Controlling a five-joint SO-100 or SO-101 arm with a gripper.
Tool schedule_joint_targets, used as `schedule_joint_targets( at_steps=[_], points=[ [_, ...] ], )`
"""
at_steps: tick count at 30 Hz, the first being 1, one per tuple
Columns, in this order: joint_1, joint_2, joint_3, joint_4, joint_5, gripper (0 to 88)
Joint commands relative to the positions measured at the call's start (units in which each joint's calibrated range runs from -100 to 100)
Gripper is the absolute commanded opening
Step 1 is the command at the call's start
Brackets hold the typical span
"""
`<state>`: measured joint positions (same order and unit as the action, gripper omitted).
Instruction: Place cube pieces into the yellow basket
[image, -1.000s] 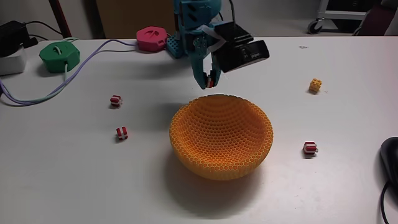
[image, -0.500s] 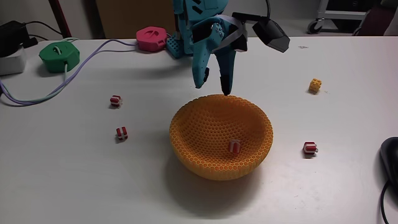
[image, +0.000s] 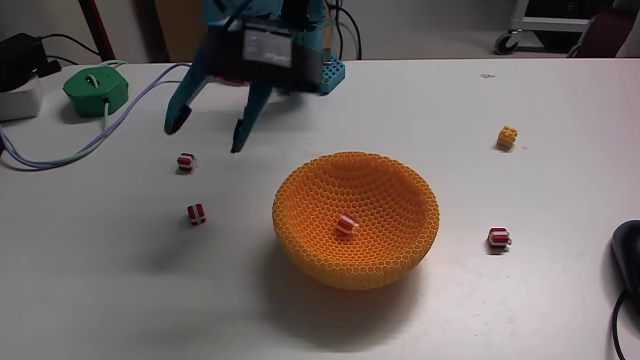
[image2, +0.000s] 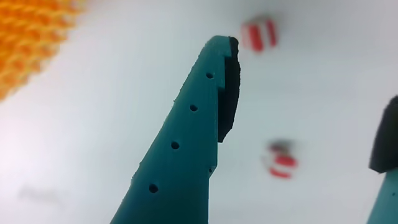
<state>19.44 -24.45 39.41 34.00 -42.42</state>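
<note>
White worktop (image: 120, 290) carries all items. Yellow basket (image: 357, 218) sits centre, upright; one red-and-white cube (image: 345, 226) lies inside on its floor. Claw (image: 208, 135) hangs above the worktop left of the basket, fingers spread wide, holding nothing. Two cubes lie below it (image: 186, 161) (image: 196, 213), blurred in the wrist view (image2: 259, 33) (image2: 281, 163). Another cube (image: 498, 238) rests right of the basket.

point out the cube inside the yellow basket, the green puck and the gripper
cube inside the basket (image: 346, 226), fixed view, its striped top face
yellow basket (image: 300, 200), fixed view, left mesh wall
green puck (image: 96, 90), fixed view, its top
gripper (image: 208, 138), fixed view, midway between fingertips
</note>
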Motion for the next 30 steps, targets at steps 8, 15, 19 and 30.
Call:
schedule_joint_targets(
  at_steps=[8, 15, 19, 30],
  points=[
    [3.2, 13.8, 12.2, -30.7, -0.5, 33.6],
    [5.6, 21.0, 11.8, -36.3, 1.1, 31.6],
    [6.2, 26.2, 8.9, -37.9, 1.2, 28.5],
    [8.4, 34.5, 2.6, -39.3, 0.4, 0.0]
  ],
)
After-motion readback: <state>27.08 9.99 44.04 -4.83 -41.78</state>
